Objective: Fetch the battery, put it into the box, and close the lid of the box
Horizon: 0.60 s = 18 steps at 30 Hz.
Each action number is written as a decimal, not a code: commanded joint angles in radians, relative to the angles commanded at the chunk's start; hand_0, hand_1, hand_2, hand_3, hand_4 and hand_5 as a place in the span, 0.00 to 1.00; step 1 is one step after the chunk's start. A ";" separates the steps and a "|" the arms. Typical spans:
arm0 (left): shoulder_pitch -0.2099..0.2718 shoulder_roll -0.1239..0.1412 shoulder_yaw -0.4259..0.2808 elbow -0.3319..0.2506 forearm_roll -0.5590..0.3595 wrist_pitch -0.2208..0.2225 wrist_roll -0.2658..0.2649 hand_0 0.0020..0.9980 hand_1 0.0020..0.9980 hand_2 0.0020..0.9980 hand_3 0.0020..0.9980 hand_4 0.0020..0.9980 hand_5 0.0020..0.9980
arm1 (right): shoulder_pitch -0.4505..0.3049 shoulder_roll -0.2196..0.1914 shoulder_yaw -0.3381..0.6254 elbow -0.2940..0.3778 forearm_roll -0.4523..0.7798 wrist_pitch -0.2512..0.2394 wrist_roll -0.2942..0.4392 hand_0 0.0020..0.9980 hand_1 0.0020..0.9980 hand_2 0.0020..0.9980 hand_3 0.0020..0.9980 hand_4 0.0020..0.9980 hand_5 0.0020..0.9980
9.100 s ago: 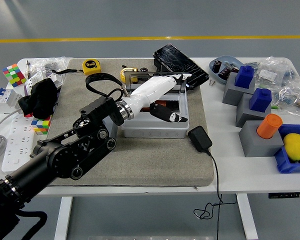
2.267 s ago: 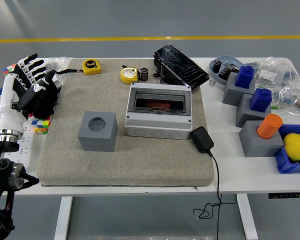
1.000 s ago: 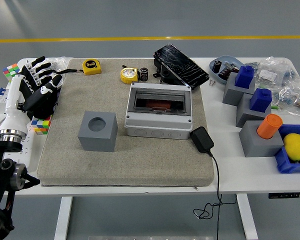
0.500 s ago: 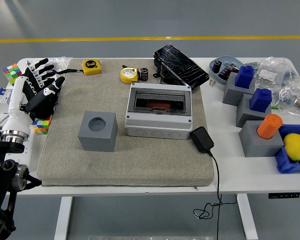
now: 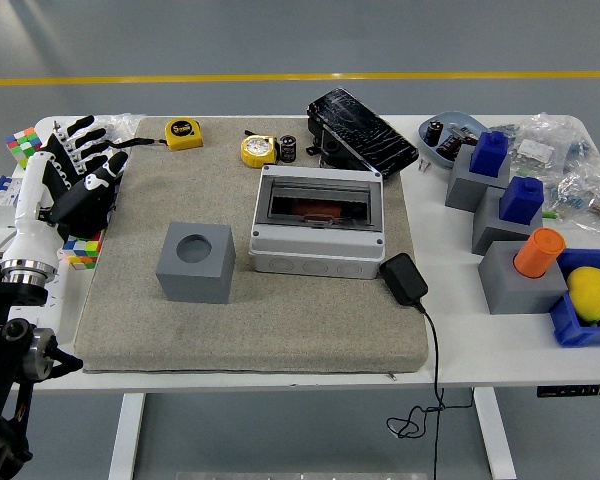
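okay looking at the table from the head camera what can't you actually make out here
- Head view: whether a battery lies inside the box; the closed tinted lid shows only a dim reddish shape.
- Head view: the right hand, out of frame.
- Head view: the contents of the blue dish, too small to identify.
- Head view: what sits behind the left hand, which covers a black object at the mat's left edge.

On the grey felt mat (image 5: 280, 320) I see a grey cube block with a round hole (image 5: 195, 262) toward the desk's left edge. A black power adapter (image 5: 401, 278) lies at the mat's right edge. Two yellow tape measures (image 5: 184, 132) (image 5: 259, 150) sit along the far edge, an orange cylinder (image 5: 538, 251) and yellow lemon (image 5: 591, 293) near the right edge.
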 joint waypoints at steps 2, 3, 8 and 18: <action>0.000 0.000 0.000 0.000 0.001 0.000 0.001 0.67 0.73 0.77 0.80 1.00 0.38 | 0.000 0.000 -0.002 0.000 0.003 0.001 0.000 0.63 0.63 0.65 0.56 0.99 0.49; 0.000 0.000 0.000 0.000 0.001 0.000 0.001 0.67 0.73 0.77 0.80 1.00 0.38 | 0.000 0.001 -0.002 0.000 0.003 0.001 0.000 0.63 0.63 0.65 0.56 0.99 0.49; 0.003 0.000 -0.003 -0.002 0.001 0.000 0.001 0.67 0.73 0.77 0.80 1.00 0.38 | -0.001 0.001 -0.002 0.000 0.003 0.002 0.001 0.63 0.63 0.65 0.56 0.99 0.49; 0.002 -0.001 -0.003 -0.002 0.002 -0.001 0.003 0.67 0.73 0.77 0.79 1.00 0.38 | -0.001 0.001 -0.001 0.000 0.001 0.002 0.000 0.64 0.63 0.65 0.56 0.99 0.49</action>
